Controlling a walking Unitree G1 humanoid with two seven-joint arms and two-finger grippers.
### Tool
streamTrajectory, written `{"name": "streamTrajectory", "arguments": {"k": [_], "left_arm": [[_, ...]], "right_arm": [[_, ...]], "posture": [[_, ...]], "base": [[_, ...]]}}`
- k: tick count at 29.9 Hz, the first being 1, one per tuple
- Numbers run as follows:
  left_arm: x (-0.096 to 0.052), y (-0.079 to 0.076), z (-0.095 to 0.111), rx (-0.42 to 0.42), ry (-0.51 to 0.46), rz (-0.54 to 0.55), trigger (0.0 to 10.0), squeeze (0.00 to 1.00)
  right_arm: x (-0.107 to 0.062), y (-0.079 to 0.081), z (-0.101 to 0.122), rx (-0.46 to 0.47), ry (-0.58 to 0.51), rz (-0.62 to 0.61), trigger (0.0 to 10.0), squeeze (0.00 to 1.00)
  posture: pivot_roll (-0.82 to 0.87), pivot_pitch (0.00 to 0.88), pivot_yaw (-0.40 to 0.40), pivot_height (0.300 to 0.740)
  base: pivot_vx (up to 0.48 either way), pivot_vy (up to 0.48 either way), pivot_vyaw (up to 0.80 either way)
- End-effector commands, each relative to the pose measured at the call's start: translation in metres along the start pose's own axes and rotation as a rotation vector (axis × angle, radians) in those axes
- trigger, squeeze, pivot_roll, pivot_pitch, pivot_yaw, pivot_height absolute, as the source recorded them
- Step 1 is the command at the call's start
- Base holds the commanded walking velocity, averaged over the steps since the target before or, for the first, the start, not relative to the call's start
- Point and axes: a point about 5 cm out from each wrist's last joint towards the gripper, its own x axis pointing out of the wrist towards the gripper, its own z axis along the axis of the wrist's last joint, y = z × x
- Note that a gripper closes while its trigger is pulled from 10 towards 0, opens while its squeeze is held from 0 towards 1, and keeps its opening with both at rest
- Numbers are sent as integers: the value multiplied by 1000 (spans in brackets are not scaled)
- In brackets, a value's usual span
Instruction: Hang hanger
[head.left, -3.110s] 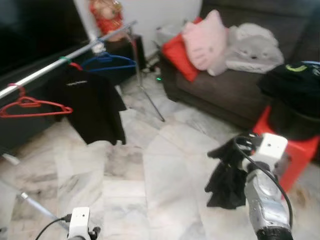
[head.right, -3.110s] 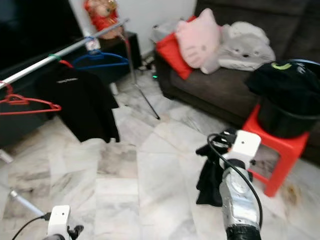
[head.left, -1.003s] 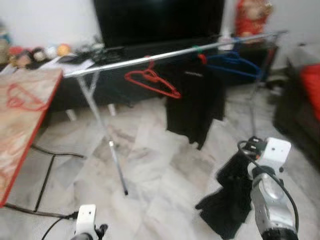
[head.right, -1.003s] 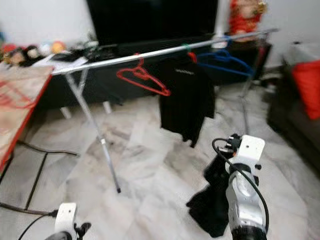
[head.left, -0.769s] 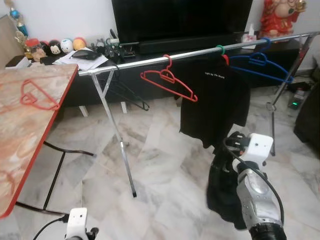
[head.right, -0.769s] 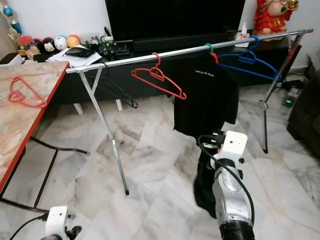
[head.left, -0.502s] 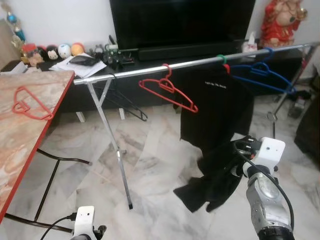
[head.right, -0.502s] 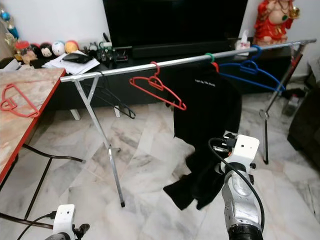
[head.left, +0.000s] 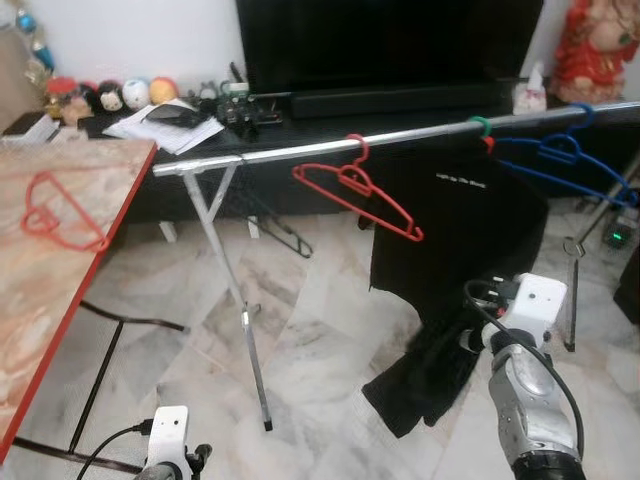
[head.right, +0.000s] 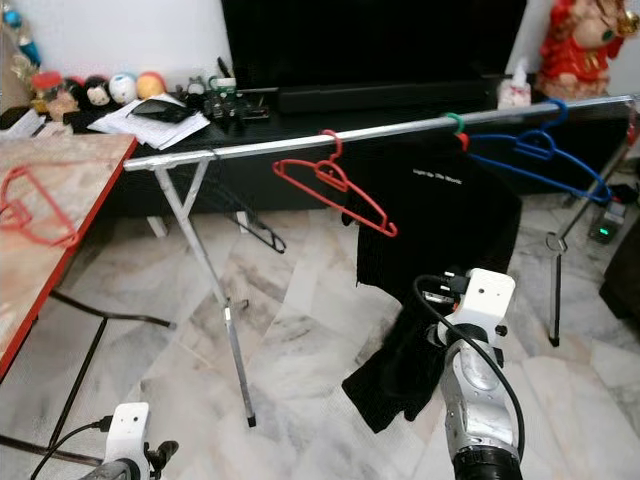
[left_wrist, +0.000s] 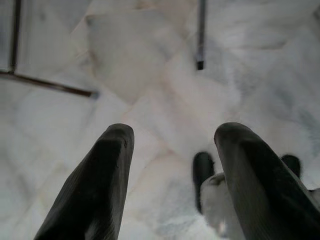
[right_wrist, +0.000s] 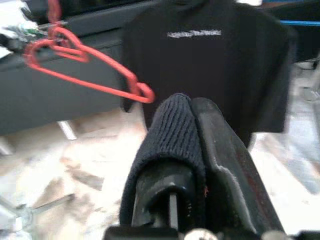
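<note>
The right hand (right_wrist: 192, 150) is closed on a black garment (head.right: 400, 375), held below the steel rail (head.right: 300, 137). A bare rail span lies beyond it, between red hanger (head.right: 335, 185) and hung black T-shirt (head.right: 440, 215). The left hand (left_wrist: 172, 170) hangs parted over marble floor (left_wrist: 150, 75).

A red plastic hanger (head.right: 337, 191) hangs empty and tilted from the silver rail (head.right: 300, 139), beside a hung black T-shirt (head.right: 440, 215); a blue hanger (head.right: 530, 155) hangs farther along.
</note>
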Motion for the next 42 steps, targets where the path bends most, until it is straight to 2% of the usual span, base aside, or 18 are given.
{"name": "streamTrajectory", "arguments": {"k": [1, 11, 42], "left_arm": [[0, 1, -2, 23, 12, -5, 10000, 0], [0, 1, -2, 32, 11, -10, 10000, 0], [0, 1, -1, 33, 7, -15, 10000, 0]], "right_arm": [[1, -1, 6, 2, -24, -2, 10000, 0], [1, -1, 5, 7, -21, -1, 10000, 0], [1, -3, -1, 11, 2, -8, 10000, 0]], "posture": [[-91, 0, 46, 740], [-91, 0, 47, 740], [-89, 0, 47, 740]], "base": [[0, 0, 0], [0, -193, 0], [0, -345, 0]]}}
